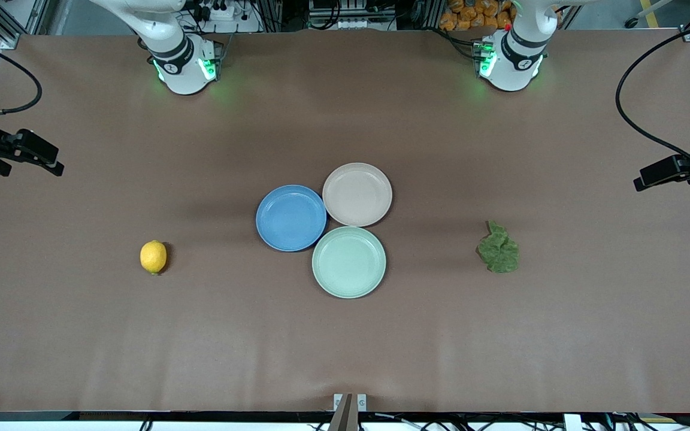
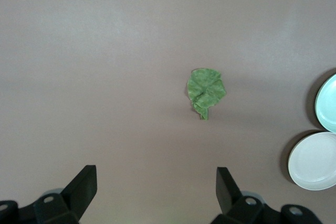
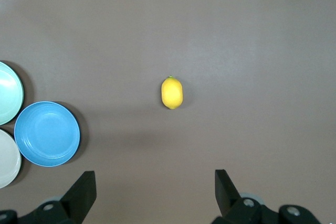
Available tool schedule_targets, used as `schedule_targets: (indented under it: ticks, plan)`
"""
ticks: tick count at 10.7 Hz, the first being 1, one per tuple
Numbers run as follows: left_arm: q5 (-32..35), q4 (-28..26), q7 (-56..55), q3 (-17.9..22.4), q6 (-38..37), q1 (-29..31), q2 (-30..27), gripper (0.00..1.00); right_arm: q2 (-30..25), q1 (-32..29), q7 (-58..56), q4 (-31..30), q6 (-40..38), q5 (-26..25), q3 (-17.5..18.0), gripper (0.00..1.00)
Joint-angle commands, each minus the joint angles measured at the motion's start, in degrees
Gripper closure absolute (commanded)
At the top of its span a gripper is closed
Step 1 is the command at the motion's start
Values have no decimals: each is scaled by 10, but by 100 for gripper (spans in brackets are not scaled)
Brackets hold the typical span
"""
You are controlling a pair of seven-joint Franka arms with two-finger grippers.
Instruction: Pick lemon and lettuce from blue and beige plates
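The lemon [image 1: 153, 257] lies on the bare table toward the right arm's end, apart from the plates. The lettuce [image 1: 498, 248] lies on the bare table toward the left arm's end. The blue plate [image 1: 291, 217] and the beige plate [image 1: 357, 194] sit empty, touching, mid-table. My left gripper [image 2: 156, 174] is open and empty, high over the table, with the lettuce [image 2: 206, 92] below it. My right gripper [image 3: 155, 177] is open and empty, high over the table, with the lemon [image 3: 171, 92] and the blue plate [image 3: 47, 134] below. Both grippers show in the front view.
An empty mint-green plate [image 1: 349, 261] touches both other plates, nearer the front camera. My black grippers hang over both table ends. Both arm bases [image 1: 183, 63] stand along the table's robot edge.
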Motion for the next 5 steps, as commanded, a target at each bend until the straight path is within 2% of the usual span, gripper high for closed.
schedule_targets:
  ticks: [1,5]
  plan:
    - [11,-2,-20,-4,8,-3,-5,0,-3,-5,-7,-1,-4,4,0,0]
    - [10,-2,-20,-20,8,-2,-8,0,-2,-6,-2,-1,-4,4,0,0]
